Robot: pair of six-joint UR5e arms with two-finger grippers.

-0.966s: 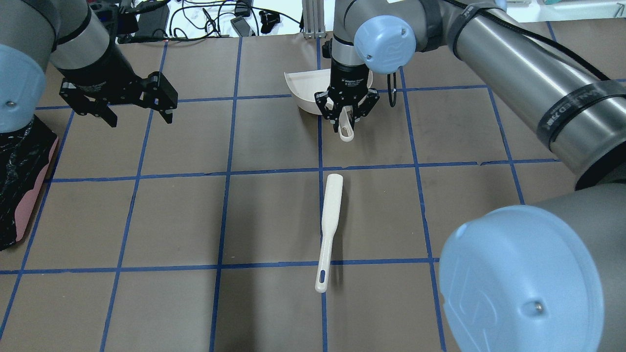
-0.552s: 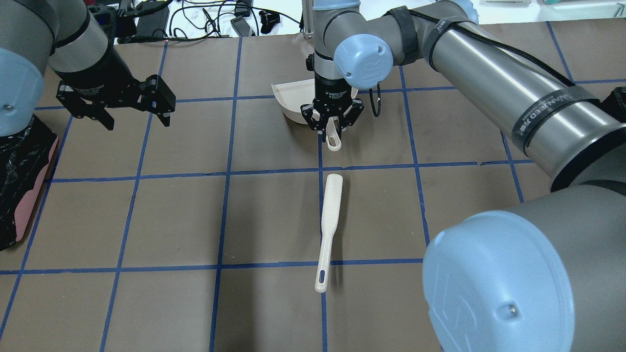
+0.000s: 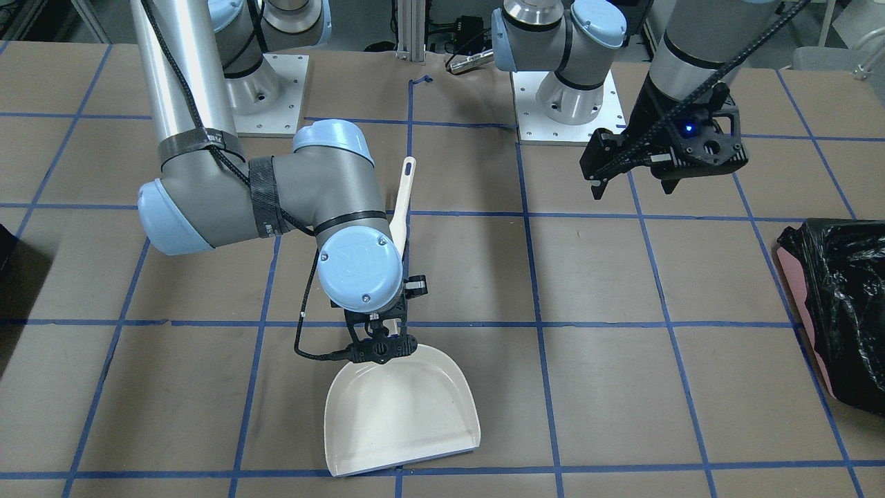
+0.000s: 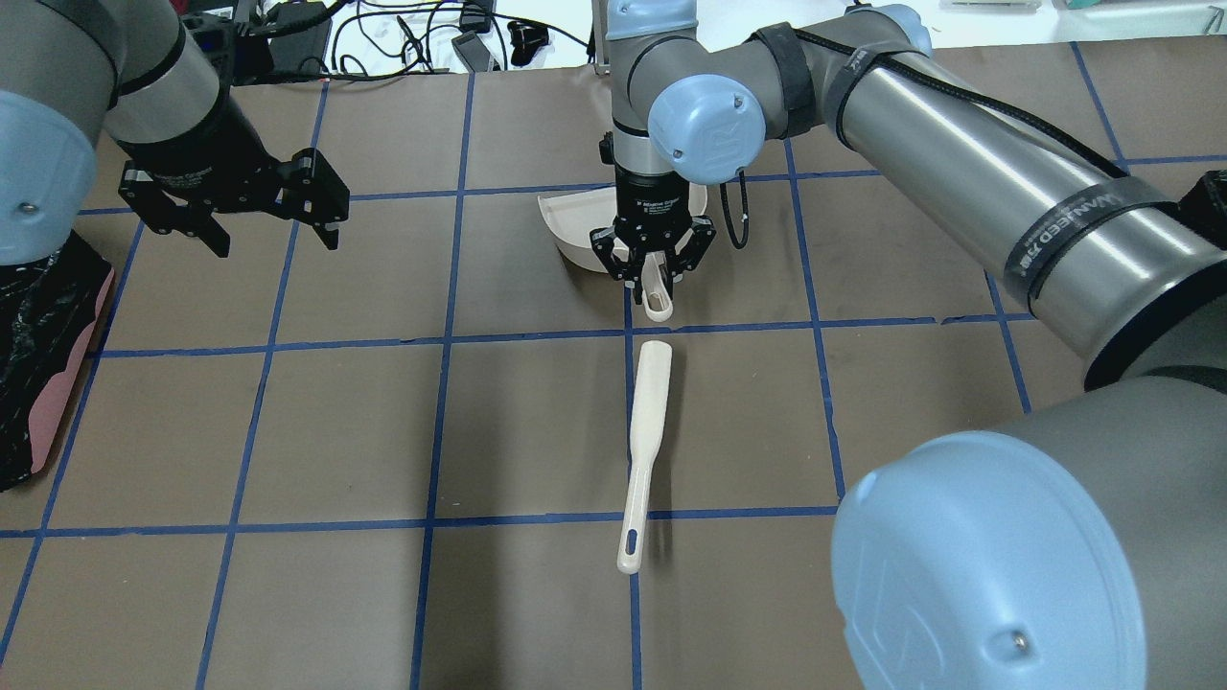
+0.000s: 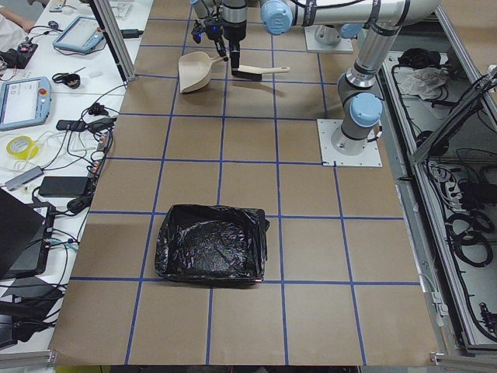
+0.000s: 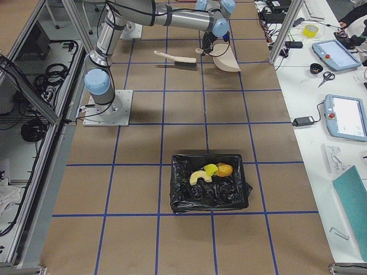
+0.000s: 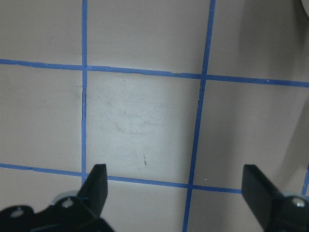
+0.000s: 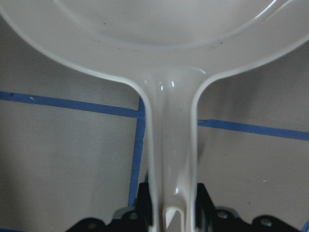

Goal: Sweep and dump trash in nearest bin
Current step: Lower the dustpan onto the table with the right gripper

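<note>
The trash lies in the black-lined bin [image 6: 183, 200] in the exterior right view: a pale yellow curved slice [image 6: 199, 176], a yellow-and-green wedge [image 6: 211, 169] and an orange-brown lump [image 6: 224, 170]. My right gripper [image 4: 654, 271] is shut on the handle of a white dustpan [image 4: 575, 225] at the table's far middle. The gripper [image 3: 379, 349] and the empty pan [image 3: 401, 415] also show in the front view, and the handle [image 8: 169, 145] shows in the right wrist view. My left gripper [image 4: 276, 241] is open and empty above the far left of the table, and it also shows in the front view [image 3: 632, 190].
The white brush [image 4: 644, 450] lies on the table just in front of the dustpan handle, its handle pointing toward me. A second black-lined bin [image 4: 38, 355] sits at the table's left edge and also shows in the exterior left view [image 5: 210, 245].
My right gripper has carried the dustpan a little toward me, nearer the brush tip. My left gripper has hardly moved.
</note>
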